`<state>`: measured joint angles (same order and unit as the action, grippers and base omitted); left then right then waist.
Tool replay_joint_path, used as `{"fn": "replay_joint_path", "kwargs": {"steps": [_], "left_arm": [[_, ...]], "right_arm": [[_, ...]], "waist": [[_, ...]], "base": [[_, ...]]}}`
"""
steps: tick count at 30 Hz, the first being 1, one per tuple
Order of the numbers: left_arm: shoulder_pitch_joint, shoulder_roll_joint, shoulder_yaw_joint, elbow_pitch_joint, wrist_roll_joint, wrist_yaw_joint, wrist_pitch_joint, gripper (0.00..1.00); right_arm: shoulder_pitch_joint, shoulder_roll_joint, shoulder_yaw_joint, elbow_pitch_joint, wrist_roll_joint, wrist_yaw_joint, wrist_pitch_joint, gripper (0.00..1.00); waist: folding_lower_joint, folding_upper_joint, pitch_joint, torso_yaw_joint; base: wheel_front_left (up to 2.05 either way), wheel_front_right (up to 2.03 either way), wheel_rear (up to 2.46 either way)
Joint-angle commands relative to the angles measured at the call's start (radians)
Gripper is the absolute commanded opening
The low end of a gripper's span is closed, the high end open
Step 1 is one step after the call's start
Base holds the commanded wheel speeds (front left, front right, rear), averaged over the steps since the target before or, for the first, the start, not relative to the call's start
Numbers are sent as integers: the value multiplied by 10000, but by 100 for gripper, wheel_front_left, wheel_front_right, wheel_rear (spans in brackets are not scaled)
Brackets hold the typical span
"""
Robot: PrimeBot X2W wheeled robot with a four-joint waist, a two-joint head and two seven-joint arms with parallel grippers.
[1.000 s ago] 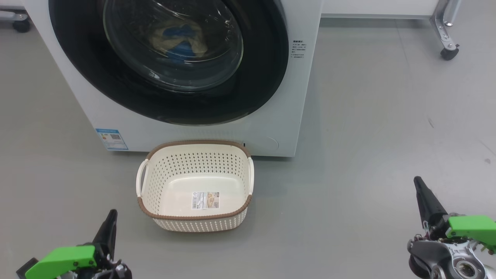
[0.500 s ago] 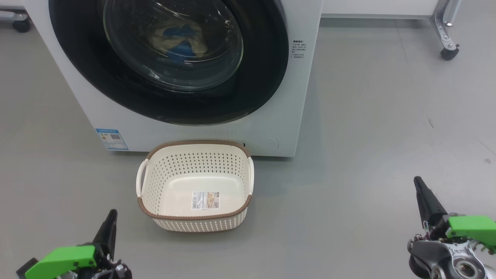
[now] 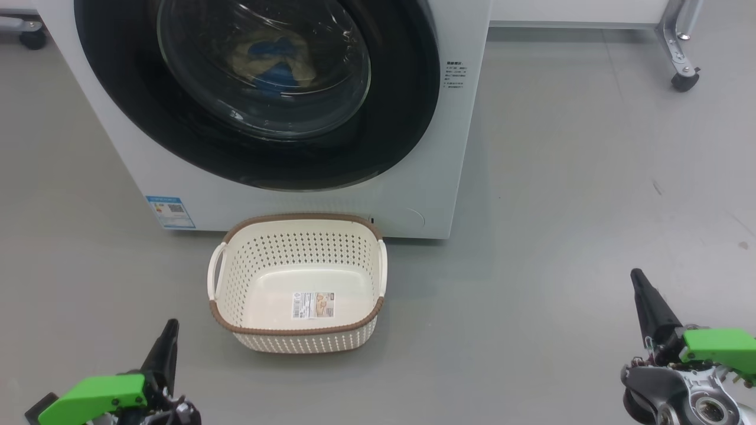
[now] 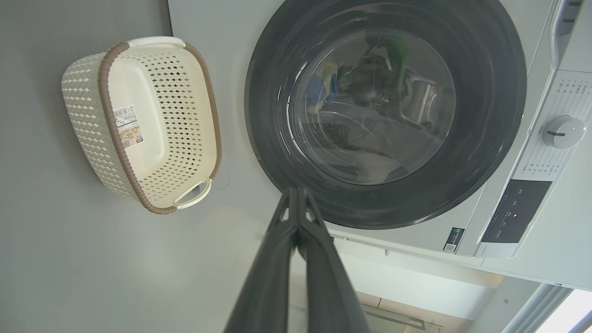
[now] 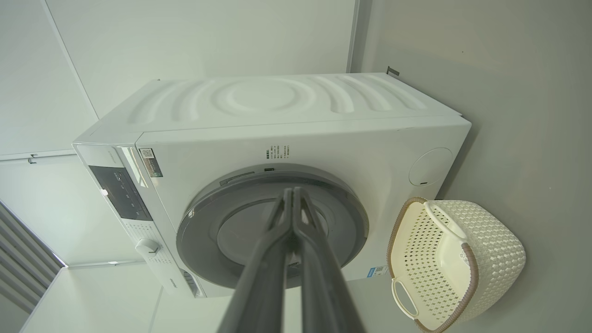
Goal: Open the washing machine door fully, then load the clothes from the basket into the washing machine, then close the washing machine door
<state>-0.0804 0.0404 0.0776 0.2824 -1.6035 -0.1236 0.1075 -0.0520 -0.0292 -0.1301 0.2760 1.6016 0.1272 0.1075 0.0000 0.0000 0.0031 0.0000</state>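
The white washing machine [image 3: 449,147] fills the top of the head view, and its black-rimmed round door [image 3: 407,106] lies flat against the front, closed. Through the glass I see cream and blue clothes [image 3: 274,62] inside the drum. The cream basket [image 3: 298,283] stands on the floor before the machine with nothing in it but its bottom label. My left gripper [image 3: 170,326] is shut at the lower left, short of the basket. My right gripper [image 3: 636,277] is shut at the lower right. The wrist views show the same door [image 4: 485,152] [image 5: 203,231], basket [image 4: 138,120] [image 5: 458,263] and pressed-together fingertips [image 4: 296,192] [image 5: 292,192].
Grey floor [image 3: 590,206] spreads to the right of the machine. A caster of a metal frame [image 3: 685,79] stands at the far right, another caster [image 3: 32,38] at the far left. The control panel with a white dial [image 4: 562,132] sits beside the door.
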Motion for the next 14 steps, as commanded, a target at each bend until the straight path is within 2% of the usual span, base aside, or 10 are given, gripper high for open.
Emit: {"fn": "replay_joint_path", "kwargs": {"steps": [1, 14], "left_arm": [[-276, 98, 360, -373, -53, -71, 56, 0], [-276, 98, 360, -373, -53, -71, 56, 0]], "right_arm": [[-559, -210, 166, -313, 72, 35, 55, 0], [-559, -210, 166, -313, 73, 35, 55, 0]], "waist": [[0, 0, 0, 0], [0, 0, 0, 0]], "base": [[0, 0, 0], [0, 0, 0]]}}
